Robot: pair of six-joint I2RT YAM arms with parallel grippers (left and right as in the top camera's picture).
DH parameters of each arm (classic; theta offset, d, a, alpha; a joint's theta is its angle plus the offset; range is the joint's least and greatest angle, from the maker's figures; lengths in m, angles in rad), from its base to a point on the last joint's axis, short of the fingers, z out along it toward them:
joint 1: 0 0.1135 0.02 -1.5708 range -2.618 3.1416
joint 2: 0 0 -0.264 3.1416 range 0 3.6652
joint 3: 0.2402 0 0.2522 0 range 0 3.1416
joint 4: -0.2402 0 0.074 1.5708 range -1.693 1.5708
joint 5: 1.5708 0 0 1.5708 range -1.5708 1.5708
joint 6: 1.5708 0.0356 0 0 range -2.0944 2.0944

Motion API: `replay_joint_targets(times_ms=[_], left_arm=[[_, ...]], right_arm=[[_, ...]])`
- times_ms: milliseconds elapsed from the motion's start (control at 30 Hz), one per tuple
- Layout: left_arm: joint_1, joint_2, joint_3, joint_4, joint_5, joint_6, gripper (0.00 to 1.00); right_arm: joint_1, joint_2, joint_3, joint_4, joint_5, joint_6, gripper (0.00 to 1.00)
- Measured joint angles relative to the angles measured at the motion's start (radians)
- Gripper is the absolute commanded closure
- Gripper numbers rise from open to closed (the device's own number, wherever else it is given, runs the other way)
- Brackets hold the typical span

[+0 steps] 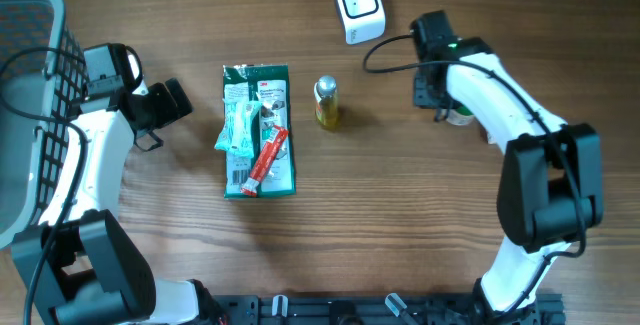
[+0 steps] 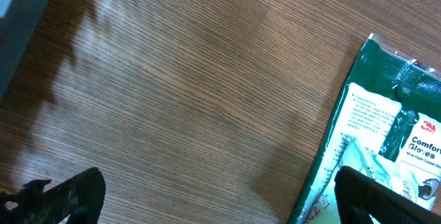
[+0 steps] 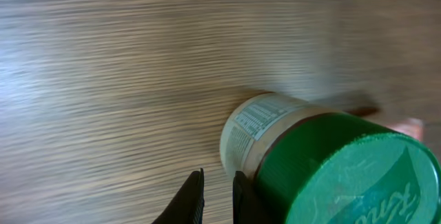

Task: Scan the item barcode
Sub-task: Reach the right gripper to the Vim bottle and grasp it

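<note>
The right gripper (image 3: pixel 218 184), fingers pinched nearly together on nothing, is pushing the green-lidded jar (image 3: pixel 265 131) across the table (image 3: pixel 103 79), well apart from the white scanner (image 1: pixel 358 5), so by my judgement both grasping and scanning remain.

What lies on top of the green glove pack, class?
A pale teal packet and a red tube lie on the green glove pack. They cover part of its front; its underside is hidden.

Green-lidded jar (image 3: pixel 251 131), green glove packet (image 1: pixel 258 130), white scanner (image 1: pixel 359 5), brown wood-grain table (image 1: pixel 400 215).
</note>
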Motion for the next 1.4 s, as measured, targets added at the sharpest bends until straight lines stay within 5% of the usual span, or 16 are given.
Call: replay_joint_targets(times_ms=[133, 233, 367, 400, 433, 467, 633, 833, 1133, 1400], left_arm=[[0.0, 0.0, 0.0, 0.0, 0.0, 0.0, 0.0], [0.0, 0.0, 0.0, 0.0, 0.0, 0.0, 0.0], [0.0, 0.0, 0.0, 0.0, 0.0, 0.0, 0.0], [0.0, 0.0, 0.0, 0.0, 0.0, 0.0, 0.0], [0.0, 0.0, 0.0, 0.0, 0.0, 0.0, 0.0], [0.0, 0.0, 0.0, 0.0, 0.0, 0.0, 0.0], [0.0, 0.0, 0.0, 0.0, 0.0, 0.0, 0.0], [0.0, 0.0, 0.0, 0.0, 0.0, 0.0, 0.0], [0.0, 0.0, 0.0, 0.0, 0.0, 0.0, 0.0], [0.0, 0.0, 0.0, 0.0, 0.0, 0.0, 0.0]], right_arm=[[-0.116, 0.0, 0.0, -0.034, 0.02, 0.004, 0.86], [-0.136, 0.0, 0.014, -0.065, -0.03, -0.014, 0.72], [-0.107, -0.026, 0.224, -0.141, -0.438, -0.07, 0.34], [-0.091, -0.049, 0.251, -0.15, -0.492, -0.071, 0.26], [-0.05, -0.089, 0.271, -0.15, -0.525, -0.06, 0.05], [0.001, -0.126, 0.279, -0.144, -0.536, -0.06, 0.0], [0.309, -0.19, 0.29, -0.071, -0.359, -0.026, 0.0], [0.459, -0.19, 0.409, -0.09, -0.214, -0.022, 0.01], [0.463, -0.032, 0.41, -0.133, -0.214, -0.035, 0.07], [0.463, 0.084, 0.41, -0.156, -0.217, -0.035, 0.0]])
